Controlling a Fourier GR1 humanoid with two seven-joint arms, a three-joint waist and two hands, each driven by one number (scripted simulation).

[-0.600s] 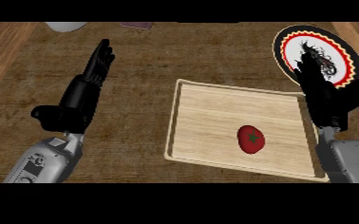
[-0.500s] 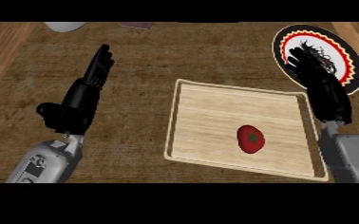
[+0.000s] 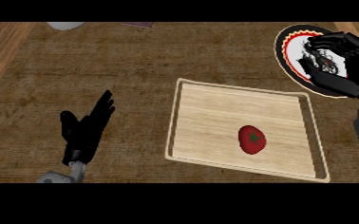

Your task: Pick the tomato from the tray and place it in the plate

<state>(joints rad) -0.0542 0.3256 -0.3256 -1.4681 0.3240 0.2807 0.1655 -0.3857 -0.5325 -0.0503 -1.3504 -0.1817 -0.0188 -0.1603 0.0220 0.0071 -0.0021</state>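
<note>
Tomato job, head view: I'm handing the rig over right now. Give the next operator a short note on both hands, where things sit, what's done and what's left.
Left hand: open, fingers straight, resting over the counter left of the tray, holding nothing.
Right hand: fingers curled, over the plate at the upper right, holding nothing.
Tomato: lying in the wooden tray, near its middle, untouched.
Done: nothing yet; the tomato has not been picked.
Left: bring a hand to the tomato, grasp it, carry it to the plate, release.
</note>
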